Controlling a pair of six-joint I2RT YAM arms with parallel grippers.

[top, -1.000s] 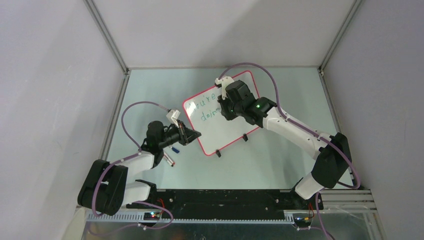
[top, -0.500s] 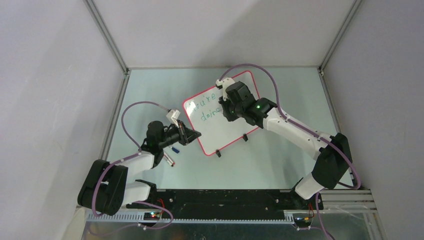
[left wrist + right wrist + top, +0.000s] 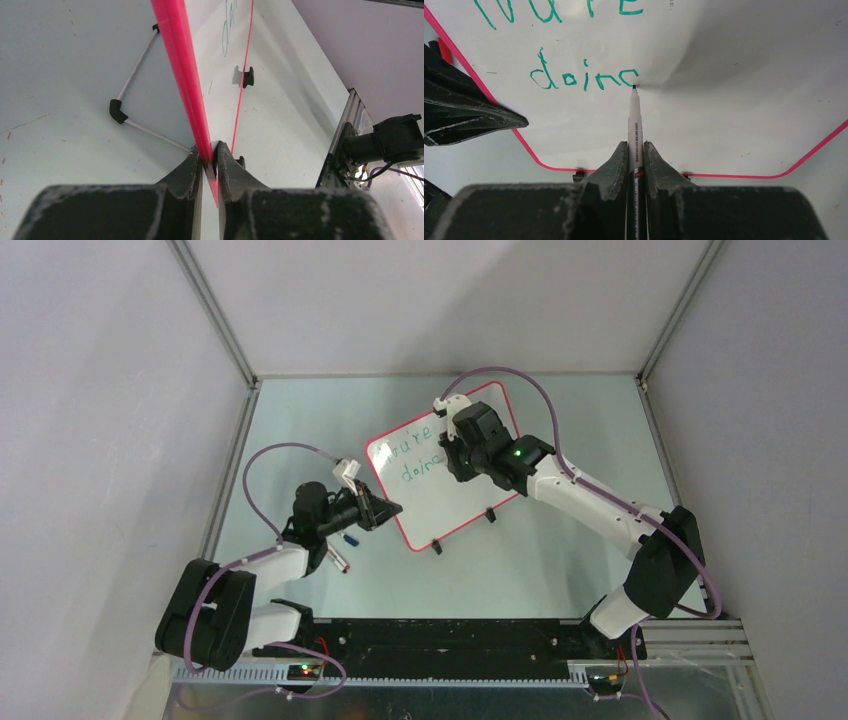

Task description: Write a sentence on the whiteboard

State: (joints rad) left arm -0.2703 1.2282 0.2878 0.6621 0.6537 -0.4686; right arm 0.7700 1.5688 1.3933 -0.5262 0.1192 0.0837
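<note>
Whiteboard (image 3: 440,502) stands tilted on table (image 3: 560,550), L gripper (image 3: 210,156) clamped on its pink rim. R gripper (image 3: 635,150) pinches marker (image 3: 634,117), tip touching board at end of green writing (image 3: 584,77).

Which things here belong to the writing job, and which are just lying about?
In use: whiteboard, clamped at its rim by left gripper; marker, held in right gripper, tip on board.
Lying about: blue-tipped piece; small pen-like item next to it.

Whiteboard (image 3: 734,60) glossy, smooth, pink plastic rim; right claw (image 3: 636,146) matt black, scuffed; tabletop (image 3: 60,75) pale matt.
</note>
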